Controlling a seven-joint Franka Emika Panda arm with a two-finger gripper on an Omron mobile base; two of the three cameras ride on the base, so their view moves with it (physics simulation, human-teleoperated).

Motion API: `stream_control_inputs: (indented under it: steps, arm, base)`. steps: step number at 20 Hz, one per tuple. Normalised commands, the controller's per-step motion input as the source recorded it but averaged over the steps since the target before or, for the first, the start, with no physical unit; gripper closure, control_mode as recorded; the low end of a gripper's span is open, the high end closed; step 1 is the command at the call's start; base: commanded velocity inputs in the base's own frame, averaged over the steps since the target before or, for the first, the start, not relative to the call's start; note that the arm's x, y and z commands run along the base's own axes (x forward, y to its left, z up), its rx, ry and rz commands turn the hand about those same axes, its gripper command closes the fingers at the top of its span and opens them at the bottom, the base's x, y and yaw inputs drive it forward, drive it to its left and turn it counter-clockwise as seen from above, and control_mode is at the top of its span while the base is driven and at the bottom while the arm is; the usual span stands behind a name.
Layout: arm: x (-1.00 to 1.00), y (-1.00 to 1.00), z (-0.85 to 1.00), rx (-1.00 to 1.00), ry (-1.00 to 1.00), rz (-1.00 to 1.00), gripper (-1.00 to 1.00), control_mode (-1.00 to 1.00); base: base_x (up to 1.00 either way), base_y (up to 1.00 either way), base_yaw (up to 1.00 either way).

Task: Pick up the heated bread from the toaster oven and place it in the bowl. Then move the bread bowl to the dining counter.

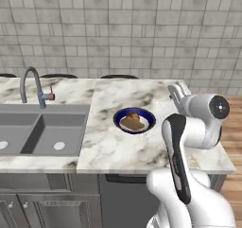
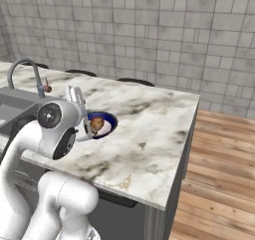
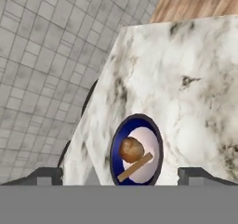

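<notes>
One open tool (image 3: 120, 174), one bowl (image 3: 135, 150), one bread slice (image 3: 135, 167)

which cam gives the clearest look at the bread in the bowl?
Hand view: the bread lies unobstructed in the bowl, flat slice and crust both clear. Left base view shows it smaller but whole. In the right base view the arm covers part of it.

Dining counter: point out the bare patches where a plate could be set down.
The dining counter is bare from the bowl, which holds the bread, out to the edge by the wood floor. The strip along the tiled-wall side is also free. It is crowded toward the sink and faucet.
</notes>
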Motion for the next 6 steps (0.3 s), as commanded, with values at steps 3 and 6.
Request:
stream_control_inputs:
  steps: [3, 6]
  arm:
    - [-0.34, -0.03, 0.4, 0.02, -0.25, -0.03, -1.0, -1.0]
    - [0.04, 0.03, 0.0, -0.01, 0.02, 0.0, -1.0, -1.0]
  base:
    - [0.0, 0.0, 0.0]
    - [0.0, 0.0, 0.0]
